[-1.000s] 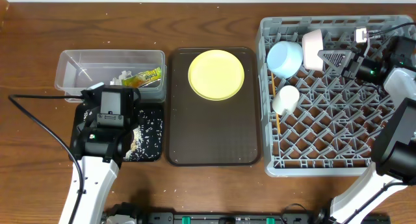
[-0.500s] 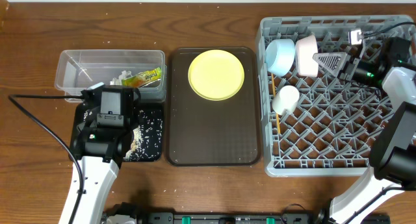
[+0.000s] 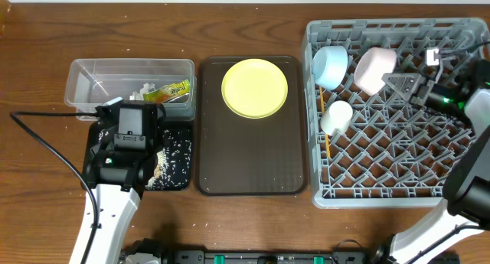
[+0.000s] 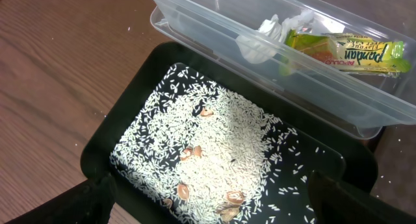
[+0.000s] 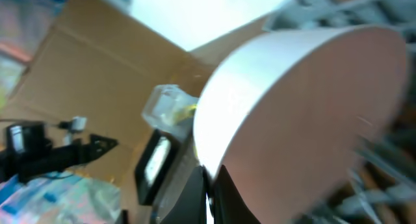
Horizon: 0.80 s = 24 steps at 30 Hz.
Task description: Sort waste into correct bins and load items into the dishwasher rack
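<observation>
Your left gripper (image 3: 132,115) hangs over the black tray (image 4: 140,71) near the desk's front-left corner. Its fingers (image 4: 58,204) stand wide apart with nothing between them. The loose rice (image 4: 214,139) lies spread across the tray's floor, with a few brownish scraps mixed in. Just behind the tray, toward the desk's back edge, sits the clear tub (image 3: 92,69). The crumpled tissue (image 3: 142,89) and the snack wrapper (image 3: 172,89) lie side by side at its right end. In the middle of the desk you have the brown serving tray (image 3: 253,157), and the yellow plate (image 3: 254,88) rests flat at its back end. The dishwasher rack (image 3: 383,164) fills the desk's right end. In the rack's back-left corner the light blue bowl (image 3: 331,66) stands on its side. The pale pink bowl (image 3: 374,69) sits just to its right, tilted, along the rack's back edge. Your right gripper (image 3: 400,82) reaches in from the rack's right side, its fingers pinched together on the pink bowl's rim; the right wrist view is blurred but shows the rim caught between them. The white cup (image 3: 337,116) lies near the rack's left edge, in front of the blue bowl. The chopsticks (image 3: 325,140) run along that same edge beside the cup.
</observation>
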Available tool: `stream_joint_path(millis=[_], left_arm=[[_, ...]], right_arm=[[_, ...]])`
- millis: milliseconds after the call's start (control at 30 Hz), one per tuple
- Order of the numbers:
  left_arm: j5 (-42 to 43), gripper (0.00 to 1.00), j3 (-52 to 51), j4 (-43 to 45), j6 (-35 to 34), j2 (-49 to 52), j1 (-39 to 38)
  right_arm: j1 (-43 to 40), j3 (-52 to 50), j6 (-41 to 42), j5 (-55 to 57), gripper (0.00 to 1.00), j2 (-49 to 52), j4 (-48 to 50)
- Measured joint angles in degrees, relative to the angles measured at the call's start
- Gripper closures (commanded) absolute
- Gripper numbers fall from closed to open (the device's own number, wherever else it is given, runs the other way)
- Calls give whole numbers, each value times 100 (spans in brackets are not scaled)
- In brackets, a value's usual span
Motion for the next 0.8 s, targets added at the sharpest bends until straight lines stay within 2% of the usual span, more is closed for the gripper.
stream_joint_path(millis=[100,167,267,367,600,800], left_arm=[[0,4,0,-2,0,0,0],[0,4,0,0,0,0,0],[0,4,0,0,0,0,0],[0,4,0,0,0,0,0],[0,4,0,0,0,0,0],[0,4,0,-2,0,0,0]], right_arm=[[-144,-13,144,417,98,0,-55],[-245,-33,280,680,90,0,-127],[-428,-42,417,999,71,0,-240],[-599,-44,540,1196,62,0,-291],[-682,-44,1272,2061,57,-2,-319],[-608,-44,1738,2745,59,-428,-321]])
